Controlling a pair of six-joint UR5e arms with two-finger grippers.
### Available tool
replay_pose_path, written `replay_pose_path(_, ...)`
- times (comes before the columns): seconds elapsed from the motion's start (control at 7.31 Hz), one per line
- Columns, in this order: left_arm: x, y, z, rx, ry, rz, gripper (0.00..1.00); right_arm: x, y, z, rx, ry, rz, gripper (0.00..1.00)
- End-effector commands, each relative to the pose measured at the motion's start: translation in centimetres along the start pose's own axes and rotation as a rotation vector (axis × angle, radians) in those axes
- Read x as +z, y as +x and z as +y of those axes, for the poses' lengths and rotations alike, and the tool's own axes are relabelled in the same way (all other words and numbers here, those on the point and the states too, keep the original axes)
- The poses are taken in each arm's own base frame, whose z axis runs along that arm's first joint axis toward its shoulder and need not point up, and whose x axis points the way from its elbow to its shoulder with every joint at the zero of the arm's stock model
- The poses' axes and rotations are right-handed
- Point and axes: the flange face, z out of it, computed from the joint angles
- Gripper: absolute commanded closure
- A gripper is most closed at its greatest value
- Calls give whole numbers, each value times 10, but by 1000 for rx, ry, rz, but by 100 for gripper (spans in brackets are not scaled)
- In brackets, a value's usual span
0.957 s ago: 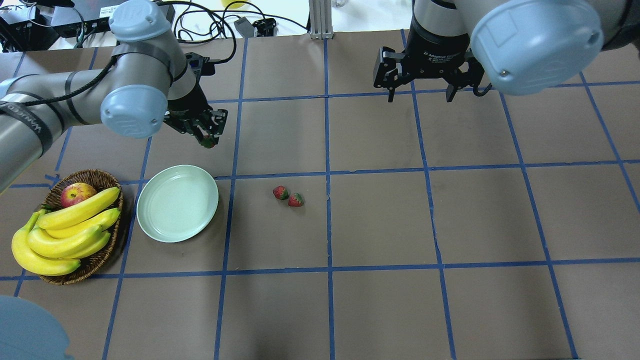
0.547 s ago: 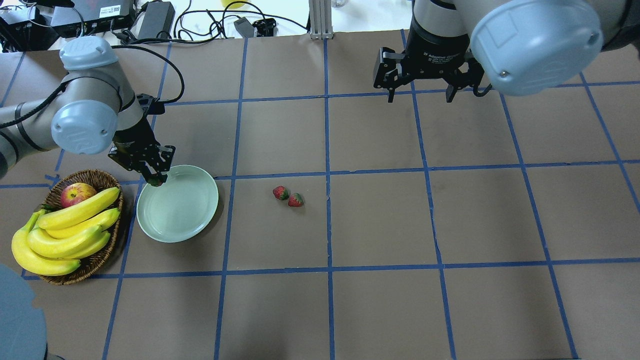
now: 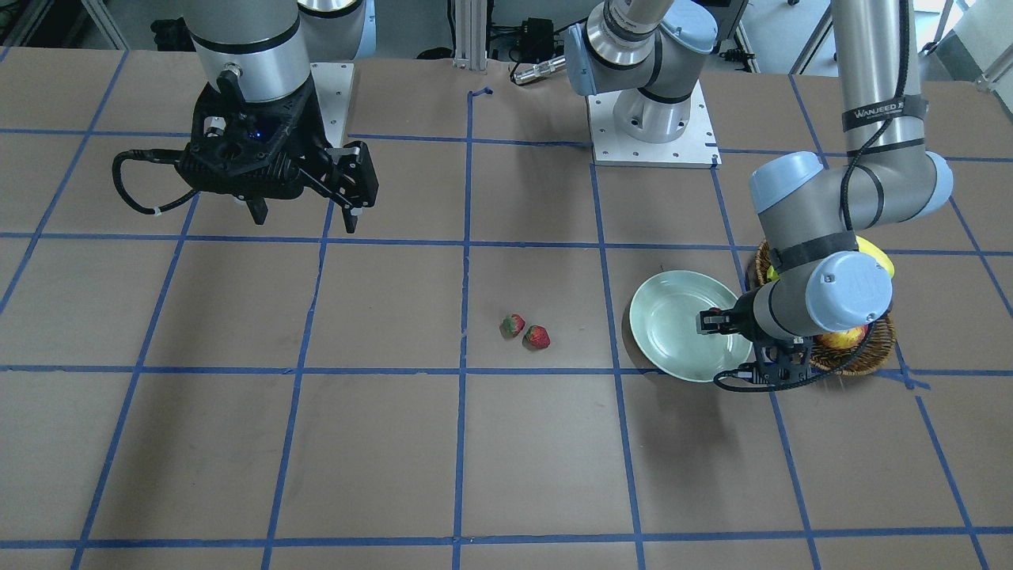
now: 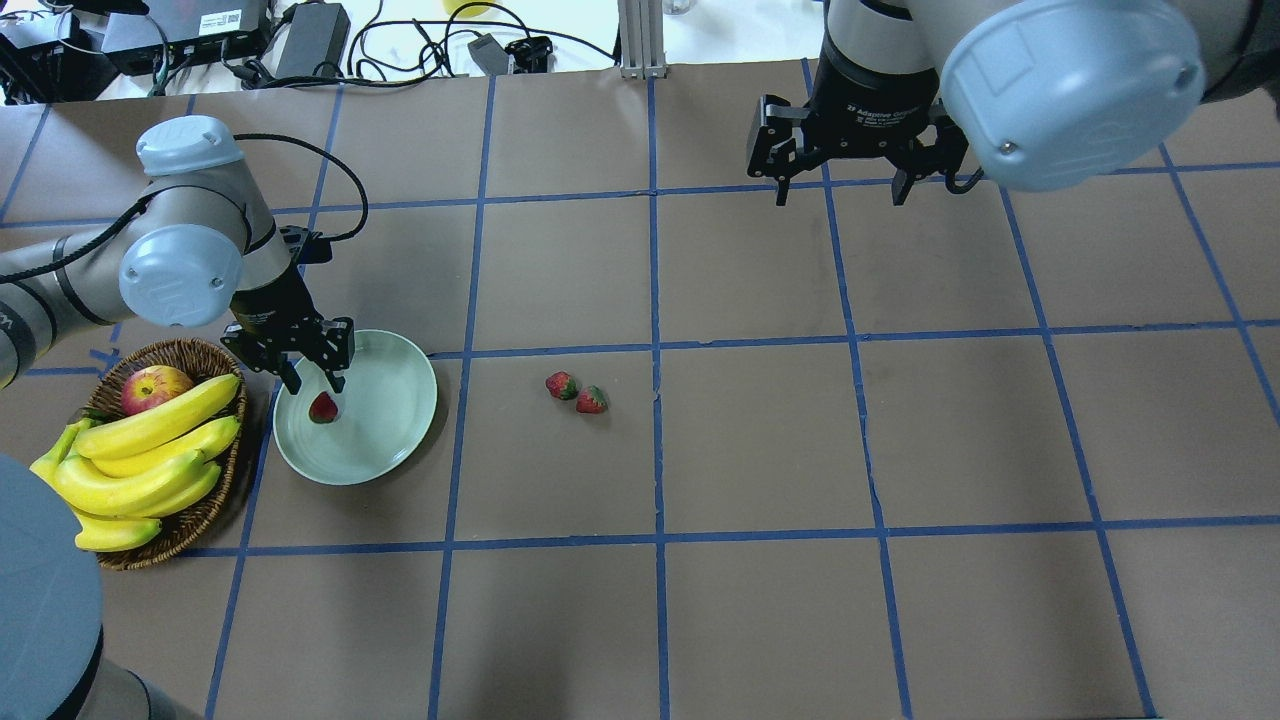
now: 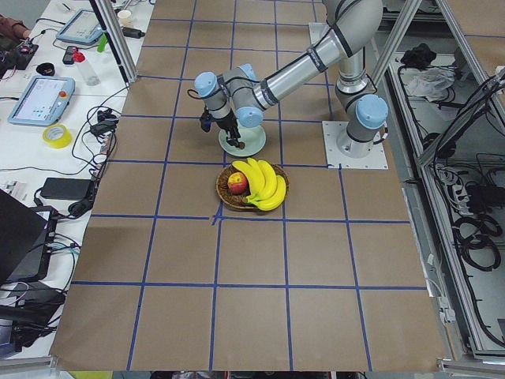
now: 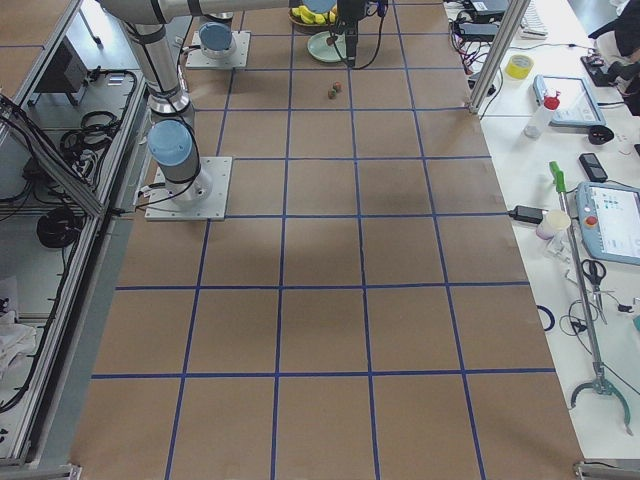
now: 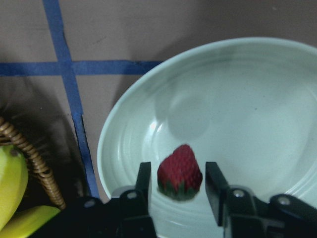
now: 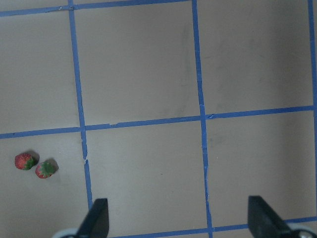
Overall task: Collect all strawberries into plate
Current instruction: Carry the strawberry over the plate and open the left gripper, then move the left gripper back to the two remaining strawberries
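Note:
One strawberry (image 4: 323,407) lies in the pale mint-green plate (image 4: 390,425), near its left rim. My left gripper (image 4: 314,382) hangs just over it, open; in the left wrist view the berry (image 7: 180,172) sits between the two fingers (image 7: 143,178) with a gap on each side. Two more strawberries (image 4: 562,385) (image 4: 592,400) lie side by side on the table to the right of the plate, also in the right wrist view (image 8: 24,161). My right gripper (image 4: 840,192) is open and empty, high over the far right of the table.
A brown wicker basket (image 4: 195,515) with bananas (image 4: 150,450) and a red-yellow apple (image 4: 155,388) stands close against the plate's left side, right beside my left wrist. Blue tape lines grid the brown table. Cables and boxes lie beyond the far edge.
My left gripper came down from behind the plate to over its left part, opened and let go of the strawberry, which now lies in the plate. The right arm has not moved.

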Motion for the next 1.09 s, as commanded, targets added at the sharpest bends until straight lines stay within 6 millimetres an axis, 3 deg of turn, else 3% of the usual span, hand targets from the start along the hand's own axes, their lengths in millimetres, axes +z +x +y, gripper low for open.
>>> replay_pose_path(0.0, -20, 0, -1, -16, 42, -2, 0, 0, 0, 0, 0, -1, 0, 0)
replay_pose_path(0.14, -37, 1, -6, -13, 81, -7, 0, 0, 0, 0, 0, -1, 0, 0)
replay_pose_path(0.27, -54, 18, -13, 15, 125, 27, 0, 0, 0, 0, 0, -1, 0, 0)
replay_pose_path(0.55, -68, 86, -13, 45, 208, 82, 0, 0, 0, 0, 0, 1, 0, 0)
replay_pose_path(0.82, -64, 155, -10, -24, 259, 113, 0, 0, 0, 0, 0, 1, 0, 0)
replay_pose_path(0.96, -62, 175, -6, -64, 244, 190, 0, 0, 0, 0, 0, 1, 0, 0)
